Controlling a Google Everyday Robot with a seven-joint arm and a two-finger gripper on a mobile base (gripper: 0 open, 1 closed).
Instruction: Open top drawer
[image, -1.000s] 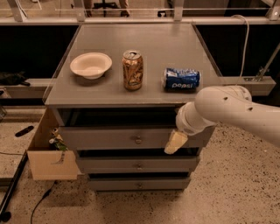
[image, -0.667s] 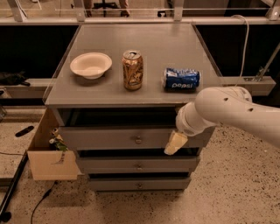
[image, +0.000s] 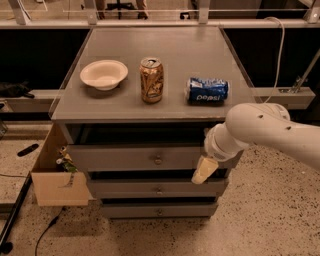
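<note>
The cream-tipped gripper (image: 205, 170), its opening impossible to judge, hangs at 3 o'clock of the small round metal knob (image: 158, 160) on the wide grey top drawer (image: 125, 158), beneath the grey worktop (image: 190, 50) bearing an upright gold can (image: 151, 80).

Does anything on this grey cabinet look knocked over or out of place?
The blue Pepsi can lies on its side on the grey cabinet top, beside an upright gold can. The cream gripper sits by the wide grey top drawer's right end, off its round knob.

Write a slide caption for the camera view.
Gripper at the right end of the partly open top drawer; bowl, gold can and Pepsi can above.
</note>
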